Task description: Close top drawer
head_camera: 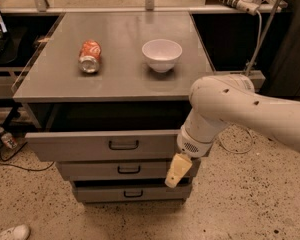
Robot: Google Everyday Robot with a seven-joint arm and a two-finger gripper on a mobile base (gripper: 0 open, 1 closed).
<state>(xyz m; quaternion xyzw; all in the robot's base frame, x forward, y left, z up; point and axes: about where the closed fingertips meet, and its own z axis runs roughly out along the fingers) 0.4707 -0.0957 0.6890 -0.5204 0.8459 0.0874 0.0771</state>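
Three grey drawer fronts step out below the cabinet top point(120, 81). The top drawer point(90, 145) juts farthest, partly open, with a dark gap behind its front panel. Speckled floor point(250, 204) spreads below and to the right of the gripper point(177, 170).

The gripper hangs from the white arm point(240, 109) at the right end of the stack, in front of the middle drawer point(90, 170). Whether it is spread or pressed together cannot be told.

The top drawer's front runs just above the gripper and off to its left, with the lower right corner close by; whether they touch cannot be judged. Its dark handle point(123, 144) sits up and to the left. Farther up and left, on the cabinet top, a red can point(90, 56) lies on its side beside a white bowl point(162, 54).
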